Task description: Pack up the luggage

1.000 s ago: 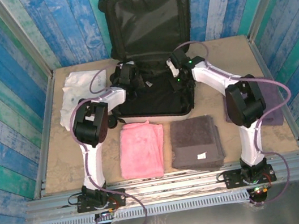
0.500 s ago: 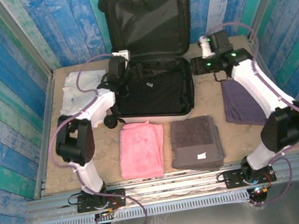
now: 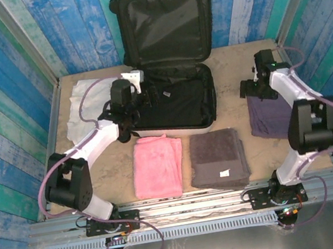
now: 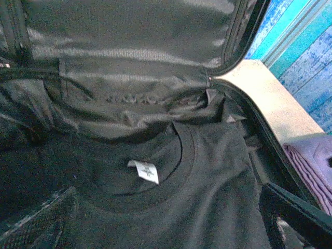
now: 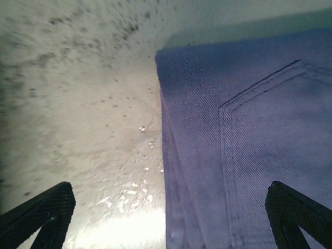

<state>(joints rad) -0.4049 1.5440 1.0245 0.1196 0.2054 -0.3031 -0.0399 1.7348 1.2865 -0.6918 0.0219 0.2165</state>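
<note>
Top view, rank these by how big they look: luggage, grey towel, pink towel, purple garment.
1. luggage, clearly largest.
2. grey towel and pink towel look about alike, so tied.
3. purple garment, smallest as seen, though the right arm covers part of it.

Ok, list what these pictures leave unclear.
- Shirt label text: left wrist view, too small, blurred.
- Jeans: right wrist view, cut off at right and bottom edges; top view, right arm covers part.
- Under the shirt in the luggage: left wrist view, shirt covers it.
</note>
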